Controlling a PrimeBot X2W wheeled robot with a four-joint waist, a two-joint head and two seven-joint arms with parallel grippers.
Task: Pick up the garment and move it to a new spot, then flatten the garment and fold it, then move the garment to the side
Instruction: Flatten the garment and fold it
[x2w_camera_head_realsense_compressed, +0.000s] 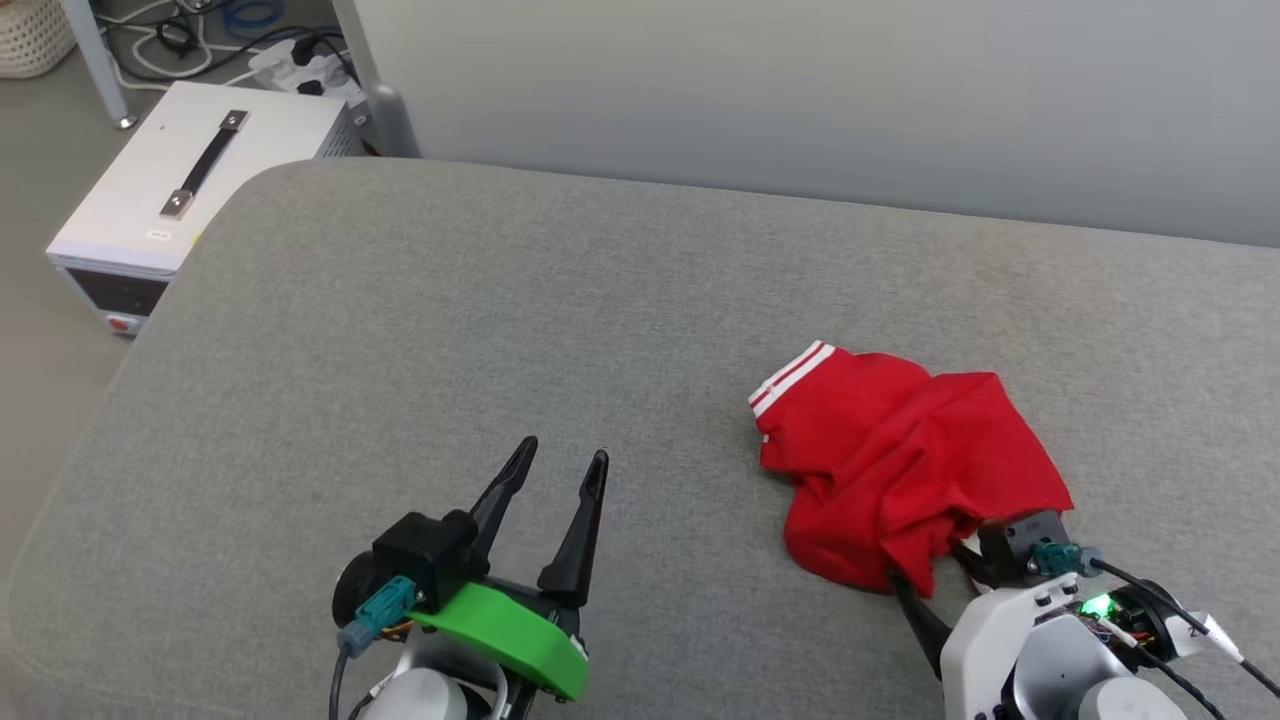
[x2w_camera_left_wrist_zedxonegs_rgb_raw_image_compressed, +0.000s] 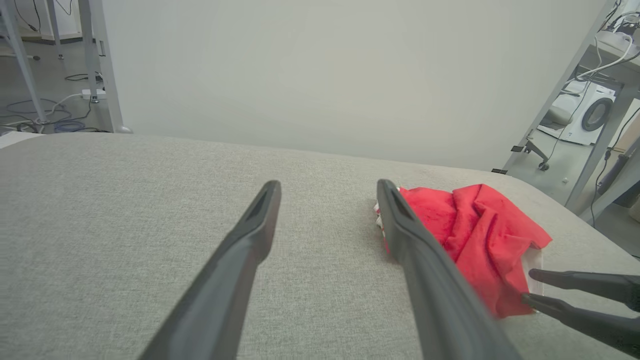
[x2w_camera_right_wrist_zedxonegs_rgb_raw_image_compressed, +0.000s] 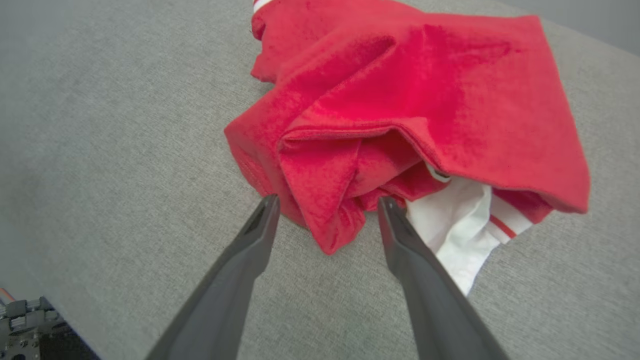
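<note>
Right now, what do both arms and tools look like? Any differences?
Left tool: two long dark tapered fingers, black camera block, teal connector with grey cable, bright green plastic cover, white wrist. Right tool: same dark fingers, white wrist shell, second teal connector, black cables, a lit green indicator light.

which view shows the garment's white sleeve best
The right wrist view: the white sleeve is close up, poking out from under the red folds of the garment. The left wrist view catches a thin white sliver of it; in the head view red fabric covers it.
</note>
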